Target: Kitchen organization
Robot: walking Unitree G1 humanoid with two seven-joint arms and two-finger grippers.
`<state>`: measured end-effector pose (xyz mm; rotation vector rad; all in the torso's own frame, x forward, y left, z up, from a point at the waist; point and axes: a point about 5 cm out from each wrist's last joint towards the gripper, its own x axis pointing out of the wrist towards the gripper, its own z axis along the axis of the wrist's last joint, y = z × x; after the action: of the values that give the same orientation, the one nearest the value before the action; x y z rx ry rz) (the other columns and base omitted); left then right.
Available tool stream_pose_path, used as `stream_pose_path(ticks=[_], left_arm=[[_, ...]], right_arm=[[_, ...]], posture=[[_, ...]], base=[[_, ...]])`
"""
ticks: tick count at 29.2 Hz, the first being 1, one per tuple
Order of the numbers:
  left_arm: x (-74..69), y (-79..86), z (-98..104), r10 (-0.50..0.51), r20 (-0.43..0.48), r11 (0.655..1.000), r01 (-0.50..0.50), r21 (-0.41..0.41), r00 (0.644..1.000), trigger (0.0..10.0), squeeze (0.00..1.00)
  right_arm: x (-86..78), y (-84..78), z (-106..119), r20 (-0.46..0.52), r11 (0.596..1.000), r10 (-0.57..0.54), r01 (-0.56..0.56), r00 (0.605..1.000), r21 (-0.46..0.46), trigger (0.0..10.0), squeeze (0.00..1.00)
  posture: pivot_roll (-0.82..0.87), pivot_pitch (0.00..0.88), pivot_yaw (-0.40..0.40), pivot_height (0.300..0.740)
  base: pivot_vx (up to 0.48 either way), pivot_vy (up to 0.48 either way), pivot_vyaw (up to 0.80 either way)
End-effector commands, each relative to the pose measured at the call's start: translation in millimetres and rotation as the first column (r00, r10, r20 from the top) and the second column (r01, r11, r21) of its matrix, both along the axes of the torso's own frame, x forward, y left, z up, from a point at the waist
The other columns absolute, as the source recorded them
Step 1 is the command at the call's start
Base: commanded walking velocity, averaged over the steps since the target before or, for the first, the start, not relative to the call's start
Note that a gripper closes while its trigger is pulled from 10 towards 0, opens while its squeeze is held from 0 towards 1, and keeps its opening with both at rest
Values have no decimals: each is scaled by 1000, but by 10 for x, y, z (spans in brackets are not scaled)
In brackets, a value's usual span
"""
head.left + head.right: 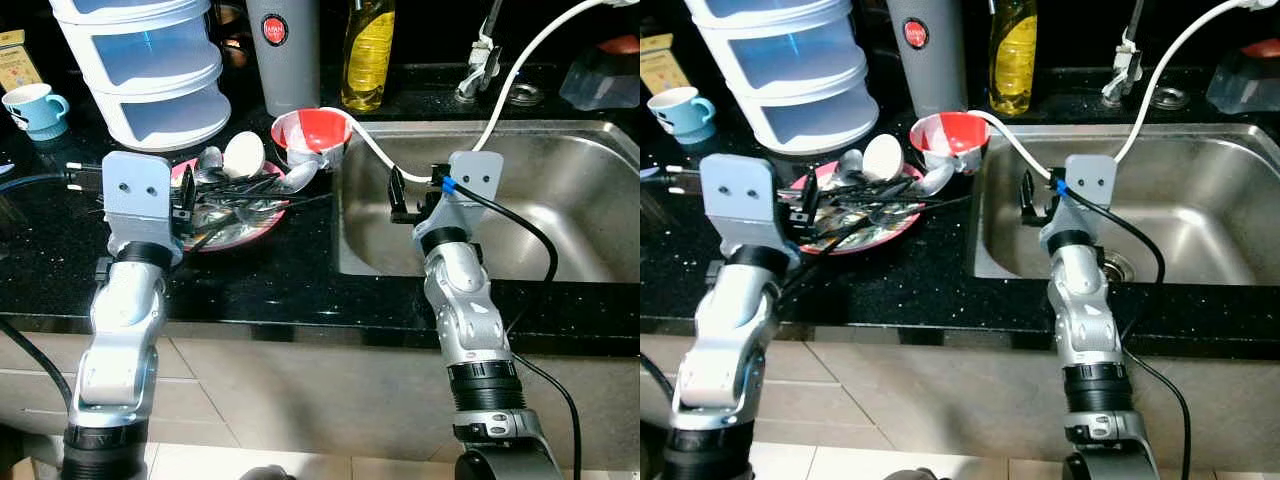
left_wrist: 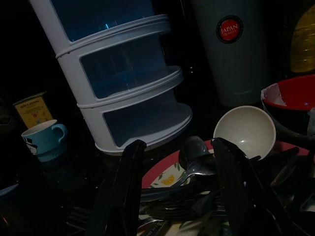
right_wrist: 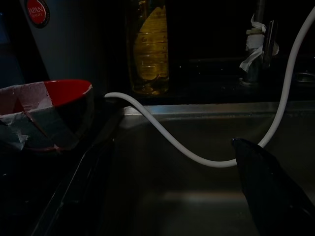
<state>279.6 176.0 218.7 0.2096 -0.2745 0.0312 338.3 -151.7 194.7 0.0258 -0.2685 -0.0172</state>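
Silver forearms fill the near part of the left eye view. The left gripper (image 1: 186, 208) sits at the edge of the pink plate (image 1: 258, 228) on the black worktop (image 1: 280, 275), among a tangle of dark cutlery (image 1: 245, 192) with a tilted small white bowl (image 1: 243, 154). The right gripper (image 1: 398, 196) hovers over the sink (image 1: 560, 200), beside a white hose (image 1: 372, 152) that runs behind the red bowl (image 1: 312, 137).

From the left wrist view, both fingers (image 2: 120, 189) stand well apart over the cutlery, holding nothing; the tiered container (image 2: 118, 73) and blue mug (image 2: 44, 140) lie beyond.

From the right wrist view, the fingers are parted and empty above the sink, the hose crossing between.

Closing on tangled cutlery could drag neighbours off the plate or tip the small white bowl.
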Motion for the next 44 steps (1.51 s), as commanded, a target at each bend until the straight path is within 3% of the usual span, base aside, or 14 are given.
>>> stream_pose_path(ticks=[1, 6, 9, 12, 14, 20, 24, 29, 30, 32, 35, 36, 39, 44], left_arm=[[6, 18, -24, 3, -17, 1000, -3, 11, 1000, 10000, 0], [-18, -30, 210, -111, 36, 984, 115, -133, 993, 10000, 0], [6, 3, 332, -127, 31, 981, 130, -145, 991, 10000, 0], [50, 39, 374, -93, -6, 990, 92, -108, 996, 10000, 0], [108, 54, 339, -37, -92, 999, 37, -1, 995, 10000, 0], [103, 10, 245, -43, -165, 999, 46, 15, 985, 10000, 0], [37, -121, 115, -115, -245, 993, 108, -39, 963, 10000, 0], [48, -52, 51, -61, -270, 995, 38, -92, 961, 10000, 0], [49, -49, 26, -69, -280, 993, 40, -108, 958, 10000, 431], [53, -39, 1, -62, -288, 993, 29, -116, 956, 10000, 506], [73, 1, -8, -32, -285, 990, -8, -138, 958, 10000, 384], [94, 49, 23, -5, -261, 986, -40, -165, 965, 10000, 0], [169, 205, 41, 38, -254, 948, -115, -298, 966, 10000, 0], [258, 228, -9, 15, -285, 912, -130, -389, 958, 10000, 0]], right_arm=[[-10, 10, -82, -31, 1000, -1, 1, 1000, 8, 10000, 0], [-23, -76, 273, 120, 988, -48, 65, 992, -140, 10000, 0], [-9, -174, 569, 192, 975, -61, 99, 979, -198, 10000, 0], [-16, -227, 776, 230, 978, -53, 97, 972, -185, 10000, 0], [-37, -238, 985, 257, 984, -18, 62, 966, -168, 10000, 0], [-54, -251, 1096, 270, 980, 4, 50, 963, -193, 10000, 0], [-75, -319, 1199, 293, 992, -10, 46, 956, -114, 10000, 0], [-61, -305, 1147, 266, 995, -2, 29, 964, -98, 10000, 0], [-60, -293, 1141, 264, 995, 1, 26, 964, -100, 10000, 0], [-58, -284, 1137, 263, 995, 4, 23, 965, -98, 10000, 0], [-56, -268, 1127, 260, 996, 8, 16, 966, -92, 10000, 0], [-55, -259, 1122, 259, 996, 11, 13, 966, -91, 10000, 0], [-55, -240, 1109, 254, 996, 18, 5, 967, -92, 10000, 0], [-53, -209, 1101, 250, 996, 28, -6, 968, -88, 10000, 0]], posture=[[157, 0, 84, 740], [158, 0, 87, 740], [149, 0, 90, 740], [149, 0, 90, 740], [145, 0, 87, 740], [145, 0, 85, 740], [142, 0, 83, 740], [147, 0, 78, 740], [145, 0, 80, 740], [145, 0, 80, 740], [138, 0, 83, 740], [138, 0, 83, 740], [136, 0, 79, 740], [128, 0, 79, 740]], base=[[0, 0, 0], [0, 0, 0], [0, 0, 0], [0, 0, 0], [0, 0, 0], [0, 0, 0], [0, 0, 0], [0, 0, 0], [0, 0, 0], [0, 0, 0], [0, 0, 0], [0, 0, 0], [0, 0, 0], [0, 0, 0]])
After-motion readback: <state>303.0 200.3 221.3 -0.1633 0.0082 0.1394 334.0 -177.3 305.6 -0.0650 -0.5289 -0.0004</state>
